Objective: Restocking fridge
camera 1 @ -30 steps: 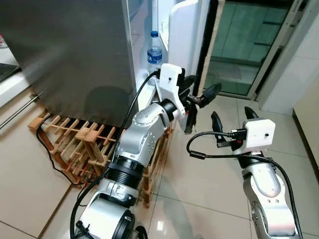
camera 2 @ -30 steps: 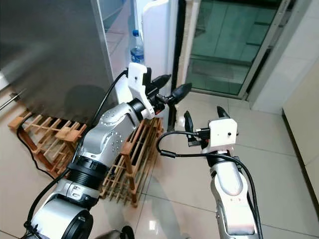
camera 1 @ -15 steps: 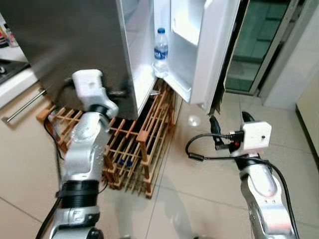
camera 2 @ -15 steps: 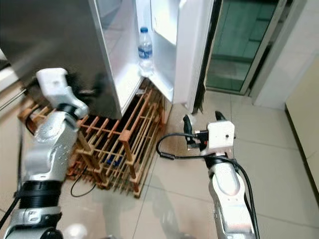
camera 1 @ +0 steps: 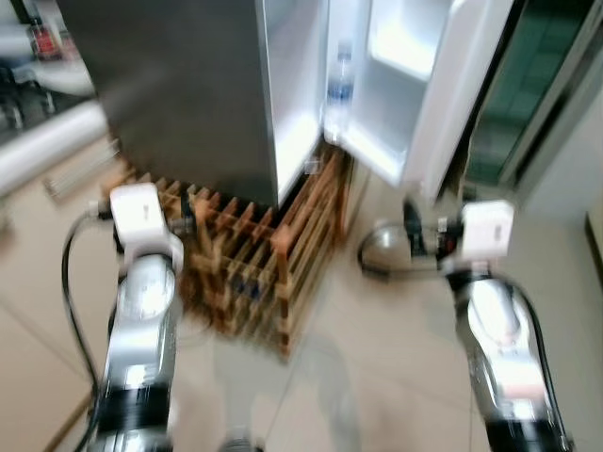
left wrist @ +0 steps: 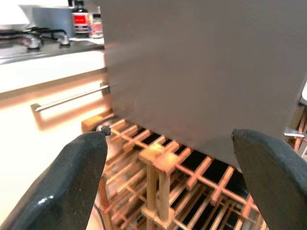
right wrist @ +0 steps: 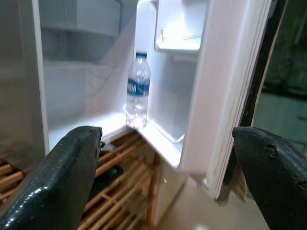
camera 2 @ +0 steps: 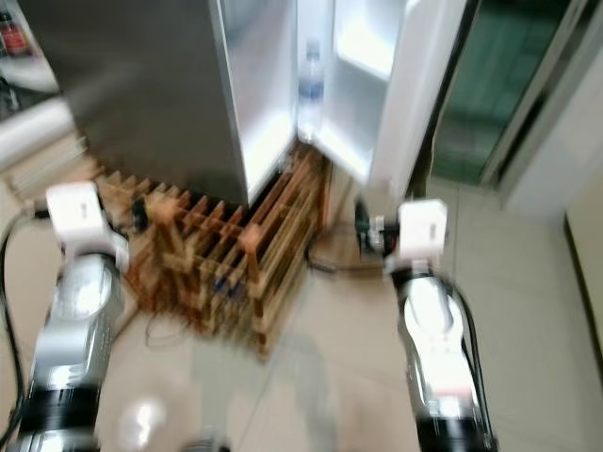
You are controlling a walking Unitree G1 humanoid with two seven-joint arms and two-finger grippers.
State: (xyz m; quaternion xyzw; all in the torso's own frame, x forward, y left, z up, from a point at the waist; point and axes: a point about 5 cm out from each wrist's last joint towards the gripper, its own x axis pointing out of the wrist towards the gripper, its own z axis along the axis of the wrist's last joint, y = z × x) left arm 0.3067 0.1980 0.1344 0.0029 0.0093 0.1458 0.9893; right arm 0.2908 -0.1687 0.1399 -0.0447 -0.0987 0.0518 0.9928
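Fridge: I see the fridge (camera 1: 188,94) ahead of me with its dark grey side facing the camera and its door (right wrist: 225,86) swung wide open on my right; the inside is lit white.
Bottle: one water bottle (right wrist: 137,90) stands upright in the lowest shelf of the open door, at the shelf's inner end next to the fridge body. It has a blue label and a blue cap. In the head views I see it as a blurred shape (camera 1: 340,80).
Rack: a wooden rack (camera 1: 254,264) sits on the floor against the foot of the fridge and reaches under the open door.
Left gripper: my left gripper (left wrist: 177,177) has its fingers spread wide with nothing between them. It points at the grey side of the fridge and the top of the rack. The left arm (camera 1: 141,311) is raised in front of the rack.
Right gripper: my right gripper (right wrist: 172,182) is also spread wide and holds nothing. It faces the open door and the bottle, well apart from both. The right arm (camera 1: 499,339) is over bare floor tiles (camera 1: 377,377).
Counter: a pale counter with a metal bar handle (left wrist: 69,98) runs beside the fridge on my left, with a stove and some small bottles (left wrist: 81,21) on top.
Head views: both are blurred, so fine detail there is lost to me.
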